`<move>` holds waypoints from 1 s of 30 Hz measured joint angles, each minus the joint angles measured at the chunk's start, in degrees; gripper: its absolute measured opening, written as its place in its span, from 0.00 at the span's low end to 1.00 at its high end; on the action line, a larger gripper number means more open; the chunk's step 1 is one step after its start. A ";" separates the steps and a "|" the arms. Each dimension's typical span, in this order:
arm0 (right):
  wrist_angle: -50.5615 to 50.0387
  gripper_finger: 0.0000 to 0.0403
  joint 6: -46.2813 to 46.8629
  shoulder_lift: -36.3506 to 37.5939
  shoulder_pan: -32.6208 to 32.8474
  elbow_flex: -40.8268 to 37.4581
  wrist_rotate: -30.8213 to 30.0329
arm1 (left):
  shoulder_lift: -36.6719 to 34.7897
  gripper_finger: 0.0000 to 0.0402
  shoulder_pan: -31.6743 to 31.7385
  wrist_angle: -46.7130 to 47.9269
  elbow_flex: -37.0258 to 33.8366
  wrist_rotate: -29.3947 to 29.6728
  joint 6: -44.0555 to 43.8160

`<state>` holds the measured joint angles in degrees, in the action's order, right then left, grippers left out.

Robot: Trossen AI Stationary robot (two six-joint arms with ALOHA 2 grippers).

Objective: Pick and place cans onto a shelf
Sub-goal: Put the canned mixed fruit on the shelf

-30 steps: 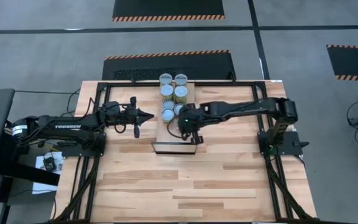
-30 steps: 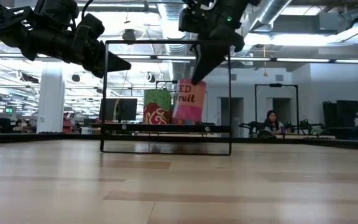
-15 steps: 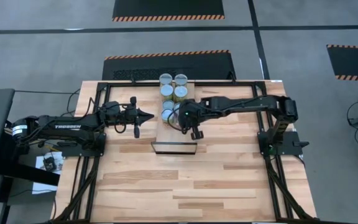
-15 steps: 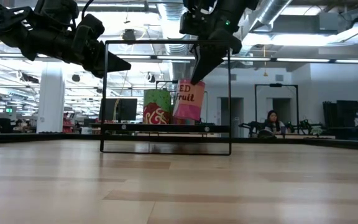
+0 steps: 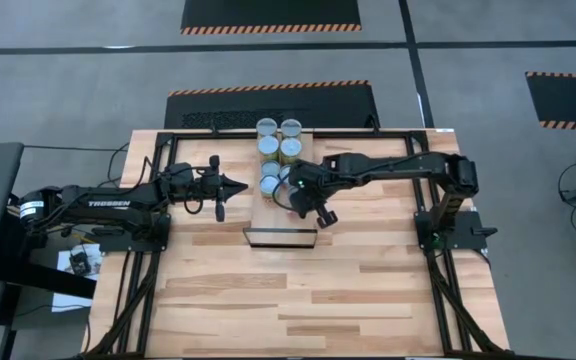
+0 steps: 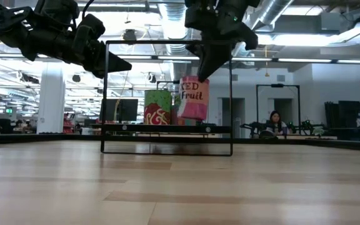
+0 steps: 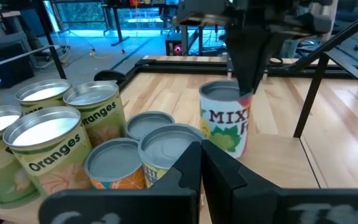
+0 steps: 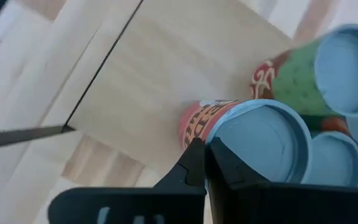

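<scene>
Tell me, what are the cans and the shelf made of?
The cans look like metal: their tops are smooth, silver-grey and shiny, with raised rims. Their sides seem wrapped in printed paper labels, though the labels could be printed straight on. The shelf looks like pale wood, since faint grain lines run along it, with a dull finish.

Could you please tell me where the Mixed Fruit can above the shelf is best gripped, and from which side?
Probably across the round label wall of the Mixed Fruit can, about mid-height, though it hangs tilted now. Come from the bare front end of the shelf: the other cans crowd its far side. The right tool pinches its rim; the left tool waits beside the shelf.
</scene>
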<state>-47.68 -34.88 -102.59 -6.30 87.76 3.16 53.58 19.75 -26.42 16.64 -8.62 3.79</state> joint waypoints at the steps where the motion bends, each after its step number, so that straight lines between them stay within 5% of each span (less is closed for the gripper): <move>1: -0.07 0.03 -1.10 0.01 0.04 -0.02 0.00 | 0.00 0.00 0.00 0.01 0.00 0.00 0.00; 11: -0.04 0.04 -15.74 0.15 -0.95 0.05 -0.02 | 0.00 0.00 -0.01 -0.04 0.00 0.37 -0.02; 30: 1.18 0.05 -19.38 0.15 -2.59 0.05 1.48 | 0.00 0.00 -0.02 -0.03 0.00 0.44 -0.02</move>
<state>-46.50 -54.26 -102.43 -8.88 87.81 4.64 53.58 19.73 -26.46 16.64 -8.18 3.77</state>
